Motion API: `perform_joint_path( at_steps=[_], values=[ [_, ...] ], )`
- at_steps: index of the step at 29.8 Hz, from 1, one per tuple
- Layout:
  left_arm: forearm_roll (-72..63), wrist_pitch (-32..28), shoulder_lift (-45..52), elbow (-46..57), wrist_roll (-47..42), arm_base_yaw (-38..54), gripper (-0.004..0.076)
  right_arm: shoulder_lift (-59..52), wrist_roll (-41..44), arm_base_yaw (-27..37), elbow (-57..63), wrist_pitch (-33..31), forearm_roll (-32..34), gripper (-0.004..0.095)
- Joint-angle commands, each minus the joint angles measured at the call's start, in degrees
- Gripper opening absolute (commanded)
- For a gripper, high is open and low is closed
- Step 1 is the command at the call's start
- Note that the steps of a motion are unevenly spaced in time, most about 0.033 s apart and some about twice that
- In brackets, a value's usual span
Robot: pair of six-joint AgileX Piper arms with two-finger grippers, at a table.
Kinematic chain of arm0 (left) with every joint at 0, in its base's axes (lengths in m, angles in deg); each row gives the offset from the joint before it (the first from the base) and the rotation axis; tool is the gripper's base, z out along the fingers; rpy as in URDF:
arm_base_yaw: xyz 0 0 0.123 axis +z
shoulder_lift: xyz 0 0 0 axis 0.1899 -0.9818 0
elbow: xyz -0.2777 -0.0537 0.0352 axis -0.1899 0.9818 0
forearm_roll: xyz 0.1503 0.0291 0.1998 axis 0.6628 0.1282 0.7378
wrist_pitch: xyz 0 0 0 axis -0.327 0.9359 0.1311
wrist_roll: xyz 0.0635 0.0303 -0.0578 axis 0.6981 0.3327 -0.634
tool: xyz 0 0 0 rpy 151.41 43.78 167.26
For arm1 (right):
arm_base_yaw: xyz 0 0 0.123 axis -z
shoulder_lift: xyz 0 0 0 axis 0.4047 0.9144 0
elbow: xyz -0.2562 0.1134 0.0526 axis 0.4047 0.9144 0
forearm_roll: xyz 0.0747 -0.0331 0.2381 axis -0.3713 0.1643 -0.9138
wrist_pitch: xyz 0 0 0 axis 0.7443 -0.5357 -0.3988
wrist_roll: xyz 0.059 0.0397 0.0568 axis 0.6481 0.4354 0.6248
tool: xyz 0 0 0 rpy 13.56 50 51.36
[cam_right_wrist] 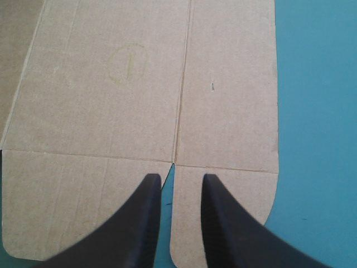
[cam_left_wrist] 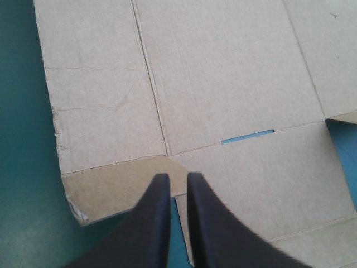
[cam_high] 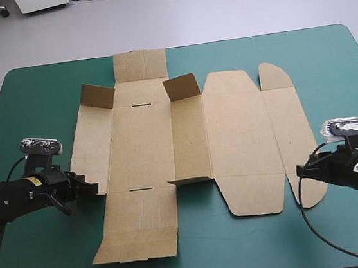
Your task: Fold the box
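The left gripper (cam_left_wrist: 175,177) and right gripper (cam_right_wrist: 178,180) are seen slightly parted, empty; the box (cam_high: 230,128) should be gripped squarely at a creased flap.

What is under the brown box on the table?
The teal-green cover lies under the box and shows through a narrow slot. Whatever else is beneath the flat board is covered and cannot be seen.
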Motion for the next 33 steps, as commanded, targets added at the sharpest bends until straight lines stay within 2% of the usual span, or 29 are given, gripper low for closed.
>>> perform_joint_path(
  at_steps=[1,15,16,18,21,23,29,33],
  values=[
    [-1.24,-2.14,0.43,-1.94,-0.25,-0.04,0.0088,-0.04,-0.56,0.38,-2.03,2.32,-0.82,0.0253],
    [-1.24,-2.14,0.43,-1.94,-0.25,-0.04,0.0094,-0.04,-0.56,0.38,-2.03,2.07,-0.82,0.0253],
    [-0.91,-2.14,0.43,-2.1,-0.25,-0.04,0.0109,-0.04,-0.56,0.38,-2.03,2.07,-0.82,0.0253],
    [0.03,-2.27,0.43,-2.88,-0.25,-0.04,0.02,-0.04,-1.98,0.38,-2.17,2.07,-1.12,0.0253],
    [0.31,-3.24,0.41,-5.65,-0.42,-0.04,0.0388,-0.04,-3.23,0.38,-2.89,2.08,-1.52,0.0274],
    [0.31,-4.46,-0.14,-7.86,-1.42,-0.04,0.046,-0.04,-3.76,0.38,-2.98,3.08,-1.9,0.031],
    [1.27,-4.08,-5.08,-14.27,-2.09,0.17,0.0464,0.76,-3.6,0.38,-3.12,4.22,-2.68,0.0429],
    [4.97,-2.78,-9.57,-18.3,-3.63,0.84,0.0464,2.36,-3.6,0.38,-4.83,4.12,-3.67,0.0438]
  ],
)
